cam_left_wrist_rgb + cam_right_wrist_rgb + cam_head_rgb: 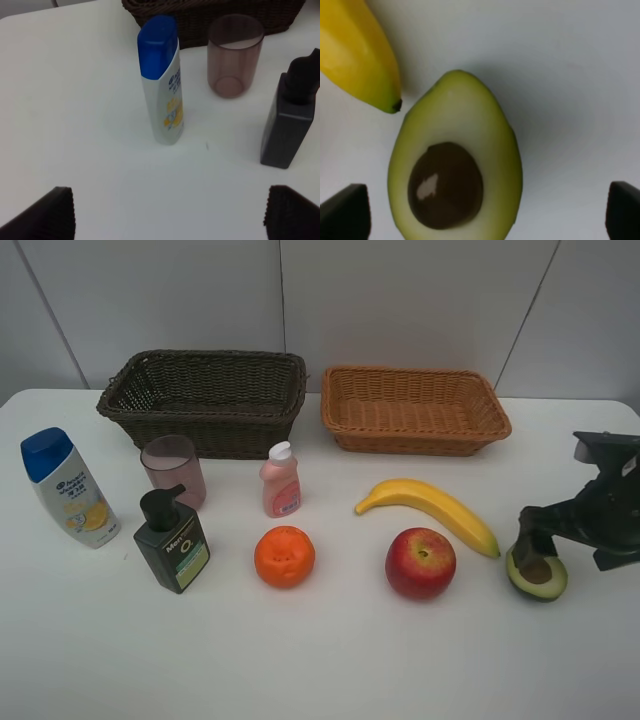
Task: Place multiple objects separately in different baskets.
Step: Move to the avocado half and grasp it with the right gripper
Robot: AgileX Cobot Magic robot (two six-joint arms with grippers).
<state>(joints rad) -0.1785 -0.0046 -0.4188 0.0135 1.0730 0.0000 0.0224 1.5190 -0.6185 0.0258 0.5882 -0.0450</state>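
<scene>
Nothing is in a basket yet. All eight things sit on the white table [320, 670]. The dark basket [200, 428] and the light basket [415, 438] stand side by side at the back, and both look bare inside.

The right claw [485, 215] hangs right over the avocado half [455, 170]. Its two fingers are wide apart, one on each side of the avocado, and they hold nothing. The avocado lies flat with its brown pit facing up, near the right edge of the table. The tip of the banana [430, 505] is just beside it. The apple [420, 562] and the orange [285, 556] sit further along to the left.

The left claw [167, 215] is wide apart too, and it holds nothing. It waits high over the table, in front of the shampoo bottle [162, 85]. The pink cup [235, 55] and the dark pump bottle [290, 125] stand near. The small pink bottle [281, 481] stands in the middle, in front of the dark basket.

So I think the job is at the very first pick, and it is the avocado. Next the right claw needs to go down, squeeze the sides of the avocado, and lift it. It should miss the banana tip. The light basket is the closer one.
</scene>
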